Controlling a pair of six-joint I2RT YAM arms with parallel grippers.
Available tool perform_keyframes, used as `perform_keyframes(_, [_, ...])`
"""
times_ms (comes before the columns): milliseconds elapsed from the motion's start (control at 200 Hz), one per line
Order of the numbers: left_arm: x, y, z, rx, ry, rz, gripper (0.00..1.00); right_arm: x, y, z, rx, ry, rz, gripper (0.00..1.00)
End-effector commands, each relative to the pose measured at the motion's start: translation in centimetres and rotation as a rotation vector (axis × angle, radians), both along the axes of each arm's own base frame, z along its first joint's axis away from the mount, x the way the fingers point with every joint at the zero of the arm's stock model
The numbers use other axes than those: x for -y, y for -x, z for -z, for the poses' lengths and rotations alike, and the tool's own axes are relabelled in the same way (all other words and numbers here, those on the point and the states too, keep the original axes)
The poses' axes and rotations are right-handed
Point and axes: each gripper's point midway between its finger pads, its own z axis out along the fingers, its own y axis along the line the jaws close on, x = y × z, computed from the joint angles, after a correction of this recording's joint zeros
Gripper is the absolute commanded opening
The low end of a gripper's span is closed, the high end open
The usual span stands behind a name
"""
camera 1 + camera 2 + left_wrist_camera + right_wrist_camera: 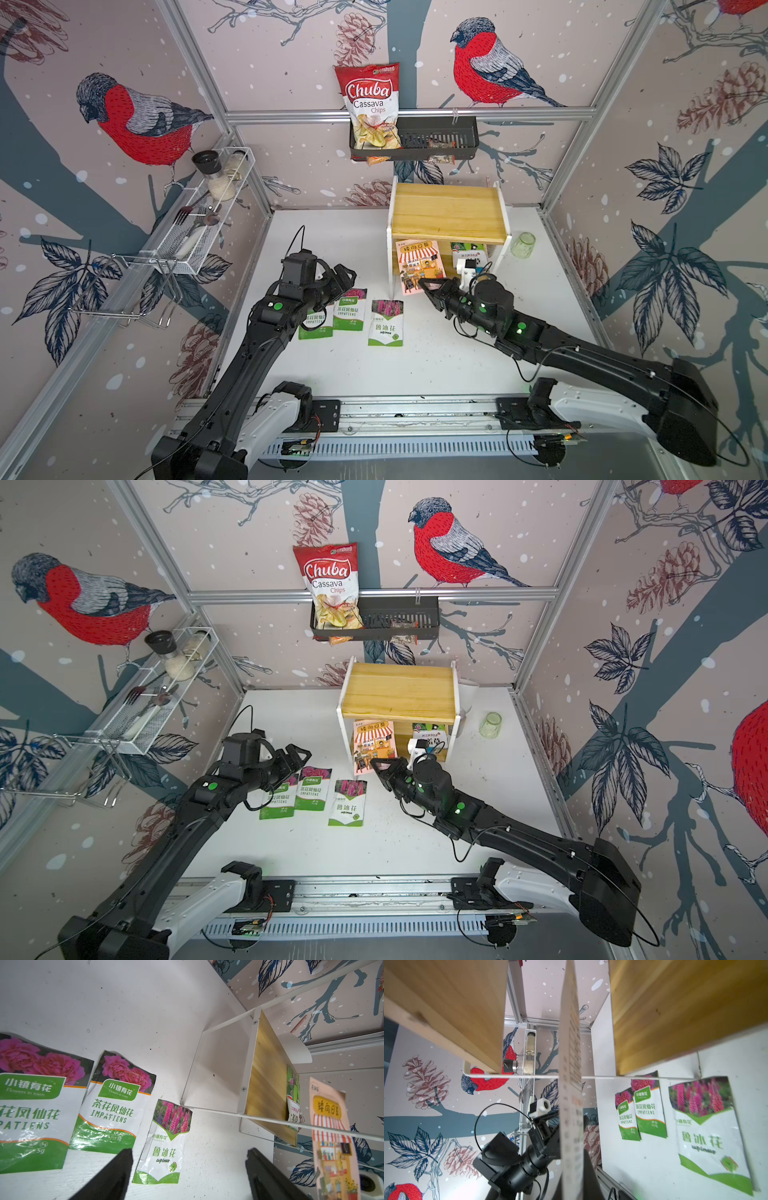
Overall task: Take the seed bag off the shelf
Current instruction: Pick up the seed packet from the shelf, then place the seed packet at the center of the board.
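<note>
Right gripper (424, 285) is clamped down hard on the seed bag (419, 262). Its jaws pinch the near edge, and the bag rises out of the tips, pink and orange with a striped shop awning printed on the front. On the right wrist camera the seed bag (571, 1053) runs edge-on straight ahead of the jaws. Its far end sits between the two pine boards of the shelf (675, 1012), so it's gripped but not clear of the lower tier. In both top views the shelf (449, 212) stands directly beyond the tips, white legs on the table (436, 365). A green-and-white bag (467, 249) stands deeper in that same tier, just past the wrist and partly hidden by it. Further out, beyond the shelf's far leg, there's a small glass jar (523, 244) on the table.

Over to the left gripper (347, 277): jaws spread wide, nothing between them, hanging above the table. Its wrist camera shows both black fingers (118, 1167) well apart. A lupine packet (166, 1142) lies flat below the gap, and two impatiens packets (112, 1105) lie side by side just off to one flank. The shelf's white side panel (218, 1068) is ahead of its tips, with the held bag visible beyond it.
</note>
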Motion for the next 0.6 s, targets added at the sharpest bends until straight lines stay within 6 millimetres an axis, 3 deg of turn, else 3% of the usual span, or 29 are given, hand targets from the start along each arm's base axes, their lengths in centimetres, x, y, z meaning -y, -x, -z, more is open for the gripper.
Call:
perform_keyframes(0, [-0.1,-0.2,0.2,-0.006,-0.009,-0.001,0.89,0.9,1.9,2.4,-0.06,0.018,0.004,0.0])
perform_keyframes(175, [0.0,-0.8,0.3,-0.012,-0.015,0.002,0.89,2.6,4.7,7.7,-0.179,0.046,-0.016,0.0])
perform_keyframes(415, [0.2,-1.3,0.8,-0.031,-0.021,0.006,0.89,5.3,5.9,16.1,-0.341,0.083,0.05,0.0])
perform_keyframes(590, [0.2,-1.6,1.0,-0.038,-0.023,0.006,0.89,3.8,6.1,17.8,-0.372,0.121,0.02,0.0])
